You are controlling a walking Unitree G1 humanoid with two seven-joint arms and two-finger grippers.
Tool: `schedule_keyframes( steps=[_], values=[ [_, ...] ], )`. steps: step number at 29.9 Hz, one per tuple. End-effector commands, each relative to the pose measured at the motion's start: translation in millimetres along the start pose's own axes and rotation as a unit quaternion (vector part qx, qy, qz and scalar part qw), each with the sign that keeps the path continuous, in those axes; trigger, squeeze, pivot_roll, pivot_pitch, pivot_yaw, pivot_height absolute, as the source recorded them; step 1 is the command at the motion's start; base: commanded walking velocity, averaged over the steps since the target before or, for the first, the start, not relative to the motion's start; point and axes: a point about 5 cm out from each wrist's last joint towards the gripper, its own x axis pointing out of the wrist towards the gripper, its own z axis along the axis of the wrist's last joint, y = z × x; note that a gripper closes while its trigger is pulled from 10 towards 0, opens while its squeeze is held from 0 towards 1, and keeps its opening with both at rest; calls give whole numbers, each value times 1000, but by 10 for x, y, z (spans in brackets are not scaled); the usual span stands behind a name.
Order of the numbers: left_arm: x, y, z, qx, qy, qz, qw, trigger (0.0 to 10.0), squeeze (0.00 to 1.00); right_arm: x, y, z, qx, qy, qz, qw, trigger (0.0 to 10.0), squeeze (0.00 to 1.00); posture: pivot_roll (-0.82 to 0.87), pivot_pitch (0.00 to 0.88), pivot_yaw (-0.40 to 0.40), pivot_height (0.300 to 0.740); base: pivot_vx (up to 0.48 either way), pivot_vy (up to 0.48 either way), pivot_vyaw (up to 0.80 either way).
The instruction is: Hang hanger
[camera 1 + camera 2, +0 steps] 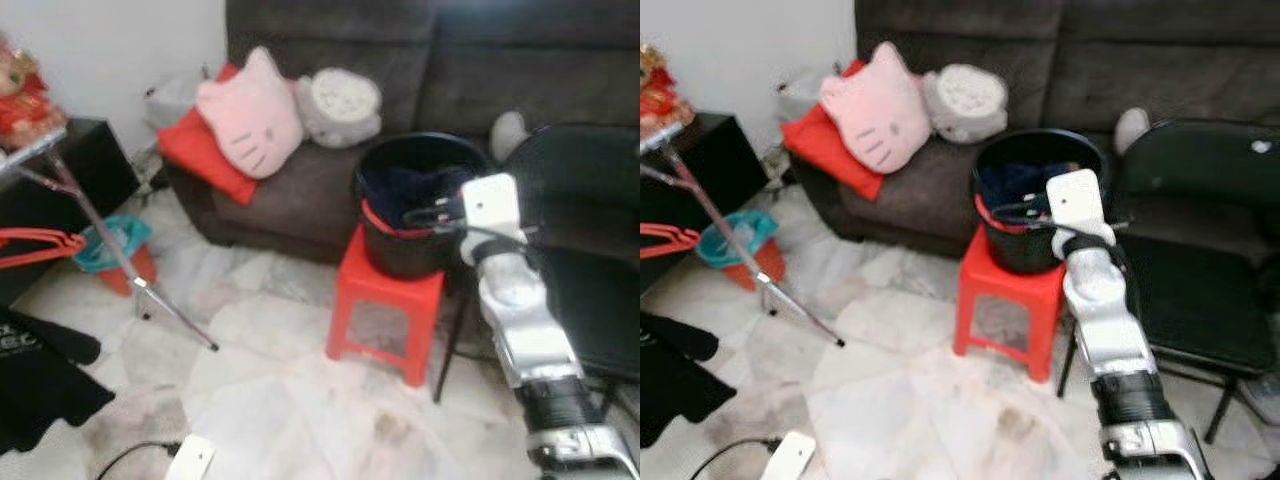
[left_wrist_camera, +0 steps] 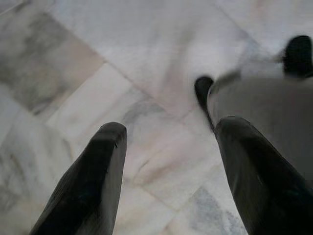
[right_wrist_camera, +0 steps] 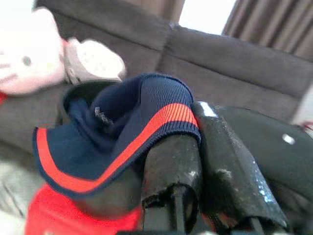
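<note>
A red hanger point(image 1: 38, 246) hangs at the far left on a metal drying rack point(image 1: 95, 225). On a red stool point(image 1: 385, 300) in front of the sofa stands a black bucket point(image 1: 415, 205) with dark clothing inside. My right gripper point(image 1: 428, 214) reaches over the bucket's rim. In the right wrist view its fingers point(image 3: 171, 161) are shut on a navy garment with a red stripe point(image 3: 117, 132), lifted above the bucket. My left gripper point(image 2: 168, 129) hangs open over the marble floor, holding nothing.
A dark sofa point(image 1: 330, 190) carries a pink cat cushion point(image 1: 250, 115), a red cushion point(image 1: 200, 150) and a grey plush point(image 1: 340, 105). A black folding chair point(image 1: 580, 250) stands on the right. A teal bin point(image 1: 115, 250) and black cloth point(image 1: 40, 370) lie left.
</note>
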Motion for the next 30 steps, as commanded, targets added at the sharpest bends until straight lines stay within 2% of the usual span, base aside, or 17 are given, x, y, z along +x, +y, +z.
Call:
schedule_keyframes(
  steps=[1,18,30],
  values=[
    [-20,49,-95,3,17,6,1000,10000,0,15,68,139,0,-27,9,1000,10000,0,-58,0,47,740,-330,0,0],
    [-18,50,-82,0,15,7,1000,10000,0,21,97,160,1,-34,17,999,10000,0,-60,0,44,740,-330,0,0],
    [-17,50,-78,3,15,9,1000,10000,0,11,130,57,1,-17,26,1000,10000,0,-59,0,40,740,-304,0,0]
  ],
)
